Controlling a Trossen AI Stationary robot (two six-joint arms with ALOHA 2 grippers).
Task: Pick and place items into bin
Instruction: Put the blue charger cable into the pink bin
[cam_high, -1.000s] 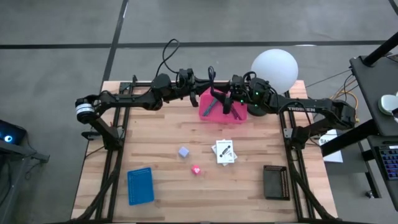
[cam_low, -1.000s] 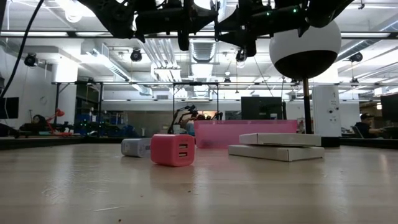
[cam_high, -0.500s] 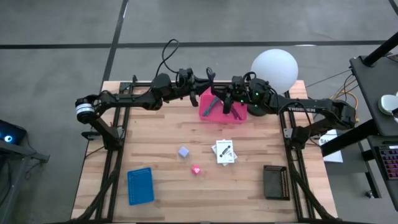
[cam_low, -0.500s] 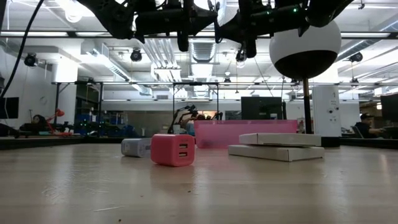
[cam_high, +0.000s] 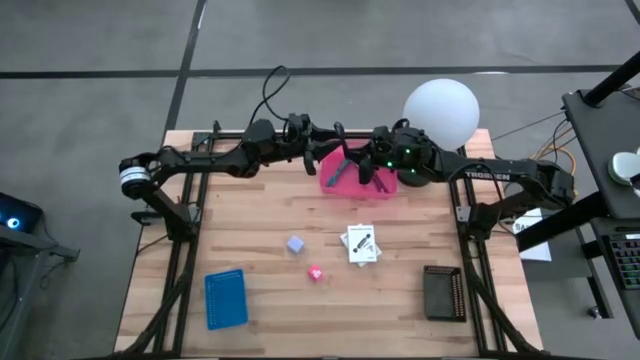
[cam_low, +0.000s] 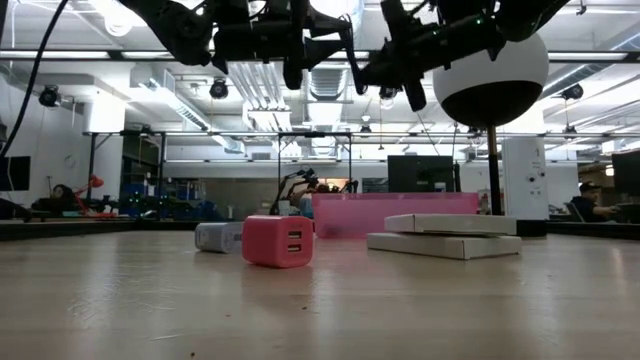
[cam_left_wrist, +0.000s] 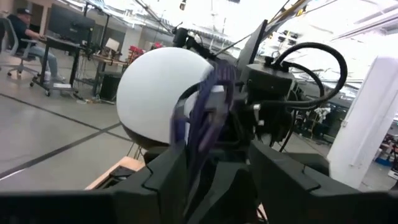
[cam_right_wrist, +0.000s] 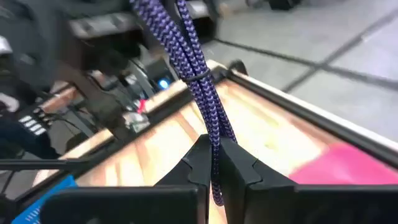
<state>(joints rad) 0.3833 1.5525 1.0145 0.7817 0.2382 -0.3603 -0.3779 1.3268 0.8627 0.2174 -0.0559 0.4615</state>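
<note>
A purple braided cord (cam_right_wrist: 186, 56), bundled with a thin tie, hangs in the air over the pink bin (cam_high: 352, 185) at the table's far middle. My right gripper (cam_right_wrist: 214, 149) is shut on it. My left gripper (cam_left_wrist: 214, 177) faces it from the left, open, with the cord (cam_left_wrist: 199, 124) blurred between its fingers. On the table lie a lavender cube (cam_high: 295, 243), a tiny pink piece (cam_high: 315, 273) and two stacked thin white boxes, the top one with black print (cam_high: 361, 244). Dark tools (cam_high: 340, 168) lie in the bin. My right gripper pinches the cord bundle between its two fingers at a stretch near one end (cam_right_wrist: 212, 127), below the tie. The bundle runs out past the fingertips toward my left gripper. It is lifted clear of the table and the bin. Whether my left gripper still touches the cord, I cannot tell.
A white ball (cam_high: 441, 110) on a stand sits at the far right behind my right arm. A blue tray (cam_high: 226, 298) lies near the front left and a black open tray near the front right. Bare wood lies between them.
My right gripper has shut on the cord, tipped downward and rolled. My left gripper has then opened, staying where it was above the bin's left end. The cord stays aloft between the two.
</note>
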